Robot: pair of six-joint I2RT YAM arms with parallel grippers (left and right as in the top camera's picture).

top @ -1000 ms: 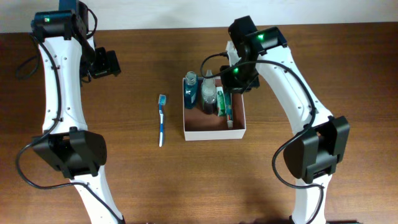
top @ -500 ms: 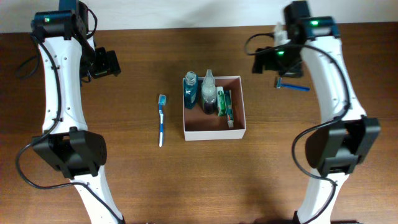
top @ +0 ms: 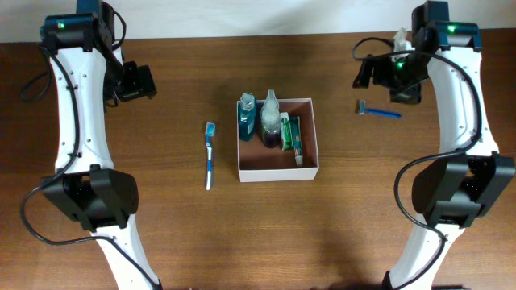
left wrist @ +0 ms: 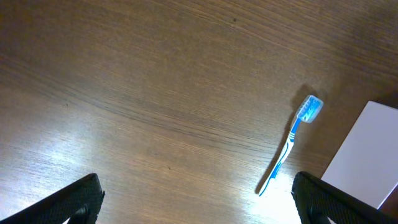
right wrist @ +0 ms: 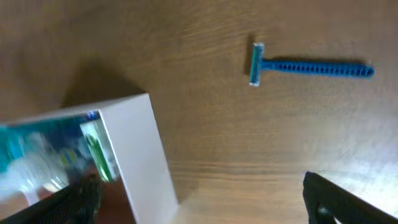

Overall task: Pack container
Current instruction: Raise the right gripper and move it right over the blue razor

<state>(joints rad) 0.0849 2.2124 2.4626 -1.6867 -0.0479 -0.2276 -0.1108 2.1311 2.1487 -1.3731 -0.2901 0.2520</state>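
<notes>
Table centre: square white-walled container (top: 278, 171), pinkish-brown floor, holds a blue bottle (top: 247, 118), dark bottle (top: 270, 127) and green-white packet (top: 292, 135) toward its far side. Blue-white toothbrush (top: 210, 155) left of it; blue razor (top: 379, 110) far right. Left gripper (left wrist: 199, 202), right gripper (right wrist: 205, 199): jaws apart, empty.

Left wrist: container (left wrist: 365, 154) getting clipped by the right edge, only a white corner showing. Left gripper (left wrist: 198, 202) and right gripper (right wrist: 205, 202) each showing just dark fingertips at frame bottom. Right wrist: container running off left and bottom, toiletries (right wrist: 50, 149) blurring into a teal-green smear. Overhead: their labels coming out too small to read.
</notes>
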